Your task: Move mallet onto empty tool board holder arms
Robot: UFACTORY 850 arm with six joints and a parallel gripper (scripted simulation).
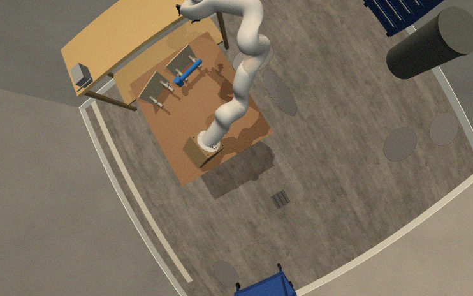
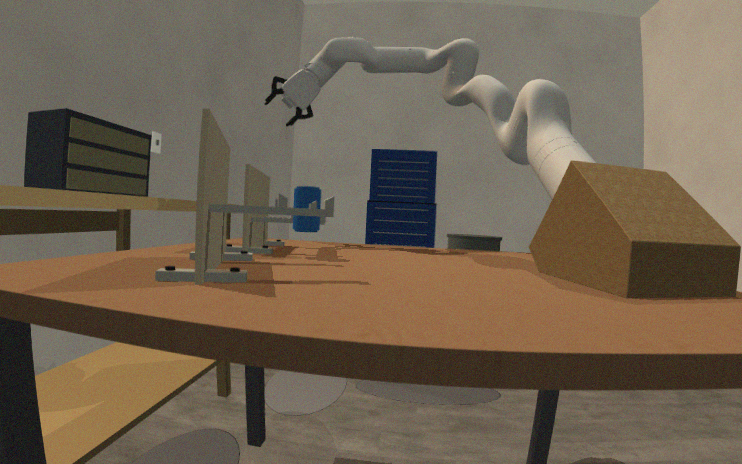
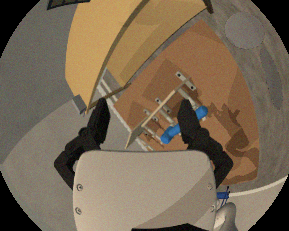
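The blue mallet [image 1: 189, 71] [image 2: 306, 206] [image 3: 169, 135] lies across the arms of the far tool board [image 1: 179, 59] [image 2: 255, 198], with its head toward the empty board. The empty tool board [image 1: 151, 86] [image 2: 212, 184] stands beside it on the brown table [image 1: 194, 110] [image 2: 391, 288]. My gripper [image 1: 186, 14] [image 2: 277, 113] [image 3: 144, 107] is open and empty. It hangs high in the air, far above the boards and near the table's far edge. In the wrist view the boards and the mallet show small between the fingers.
The robot's base box [image 1: 194, 152] [image 2: 633, 230] sits at the other end of the table. A yellow workbench [image 1: 120, 32] [image 2: 45, 198] with a drawer cabinet [image 2: 85, 152] stands behind the boards. A blue cabinet [image 2: 403, 195] stands farther off.
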